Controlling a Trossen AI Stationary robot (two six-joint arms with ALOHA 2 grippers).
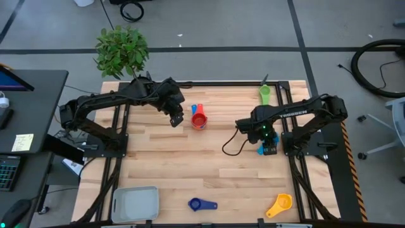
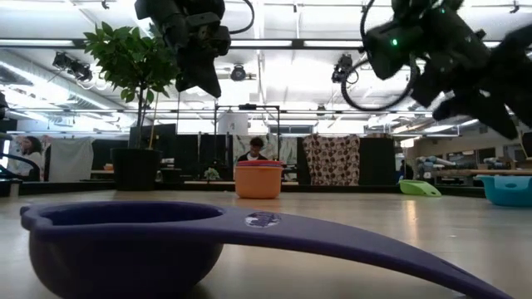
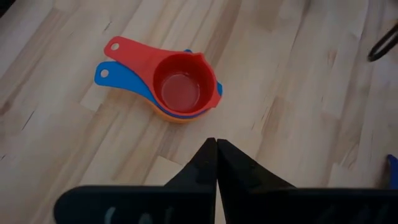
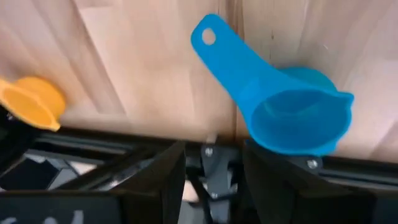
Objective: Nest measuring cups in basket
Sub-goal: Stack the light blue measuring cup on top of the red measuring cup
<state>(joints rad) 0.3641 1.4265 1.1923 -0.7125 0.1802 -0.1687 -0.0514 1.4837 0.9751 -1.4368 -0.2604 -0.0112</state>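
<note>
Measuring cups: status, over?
Left gripper shut, empty, high up left of red-blue-orange cup stack. Right gripper open by light blue cup. Basket empty. Nothing blocking.

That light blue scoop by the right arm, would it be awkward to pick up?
Probably light and stiff: the light blue measuring cup looks like thin moulded plastic. Its smooth, glossy surface may slip between fingers. The long flat handle, off to one side, could make it tip or swing when pushed.
</note>
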